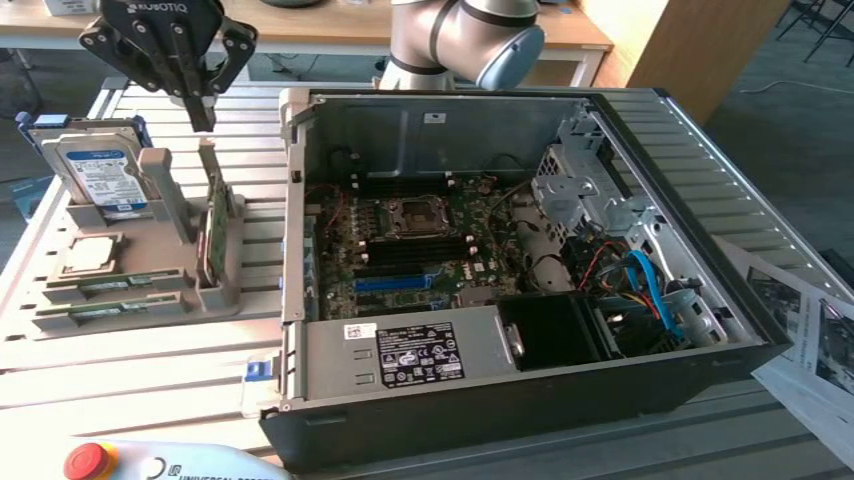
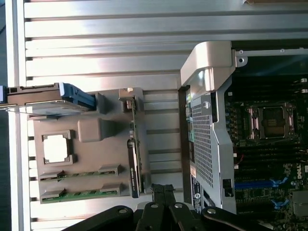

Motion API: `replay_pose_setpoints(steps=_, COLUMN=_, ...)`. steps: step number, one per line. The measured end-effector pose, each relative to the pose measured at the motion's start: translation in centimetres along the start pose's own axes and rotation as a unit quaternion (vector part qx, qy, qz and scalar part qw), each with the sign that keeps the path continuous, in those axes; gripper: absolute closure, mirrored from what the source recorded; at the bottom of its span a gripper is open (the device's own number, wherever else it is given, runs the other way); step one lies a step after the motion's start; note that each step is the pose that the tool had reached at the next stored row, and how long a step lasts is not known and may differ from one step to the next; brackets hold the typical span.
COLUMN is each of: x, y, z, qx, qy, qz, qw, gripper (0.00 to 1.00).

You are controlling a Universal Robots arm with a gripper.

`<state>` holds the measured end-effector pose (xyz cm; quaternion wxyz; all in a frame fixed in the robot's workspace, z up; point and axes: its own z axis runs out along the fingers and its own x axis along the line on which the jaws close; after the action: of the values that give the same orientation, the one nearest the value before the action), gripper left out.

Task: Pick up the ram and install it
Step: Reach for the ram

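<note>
My gripper (image 1: 200,112) is closed and empty, above the upright expansion card (image 1: 214,235). Ram (image 1: 127,284) lies flat in the holder (image 1: 167,205), near slots, exterior view's left. Risks: shut fingers can't straddle it, and descending here clips the card.

i see a slatted metal table (image 1: 147,375) carrying a grey parts holder (image 1: 154,250) toward the exterior view's left, an open computer case (image 1: 534,390) just beside it, and printed sheets (image 1: 814,340) at its right edge.

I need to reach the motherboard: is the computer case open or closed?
Open: the computer case has its upward side uncovered, and the motherboard lies exposed inside.
</note>
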<state>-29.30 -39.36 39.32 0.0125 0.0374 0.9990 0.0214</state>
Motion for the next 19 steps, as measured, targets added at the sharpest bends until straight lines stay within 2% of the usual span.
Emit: replay_pose_setpoints(steps=19, x=3.8, y=-0.27, z=-0.11, qx=0.0001, qy=0.0, qz=0.0, qw=1.0, gripper=0.9)
